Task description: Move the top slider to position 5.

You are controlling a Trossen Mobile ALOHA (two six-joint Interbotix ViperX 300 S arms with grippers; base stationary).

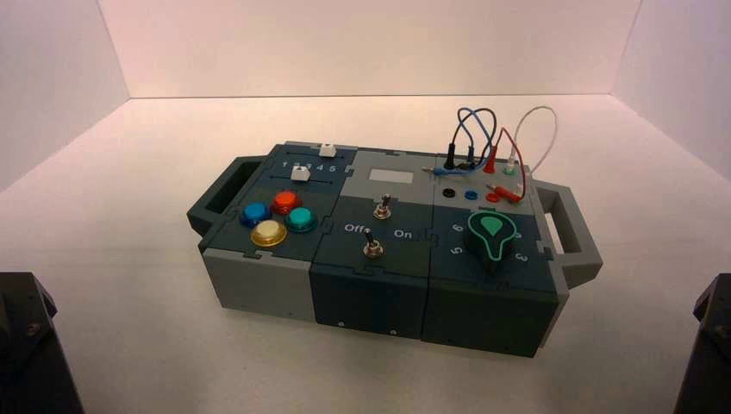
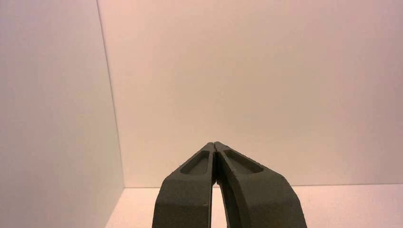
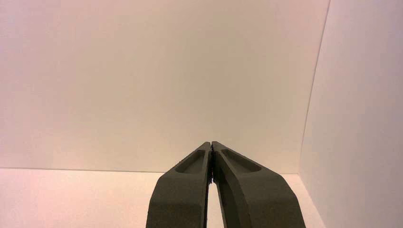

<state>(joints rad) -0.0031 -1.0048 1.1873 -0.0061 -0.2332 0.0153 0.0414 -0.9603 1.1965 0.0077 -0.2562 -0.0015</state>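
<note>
Dark, blocky arms (image 1: 33, 345) with round screws; matte grey, tapered end effectors (image 2: 215, 148)

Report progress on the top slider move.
Done: nothing visible; neither gripper is at the box.
In hand: nothing. Left gripper and right gripper are both shut, facing the back wall, arms low at either side.
Left: apparently the whole job: reach the top slider, then bring it to 5.

Glossy plastic buttons (image 1: 301, 219) beside shiny metal toggle switches (image 1: 372, 248)

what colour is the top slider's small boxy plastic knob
White; it shows best in the high view.
</note>
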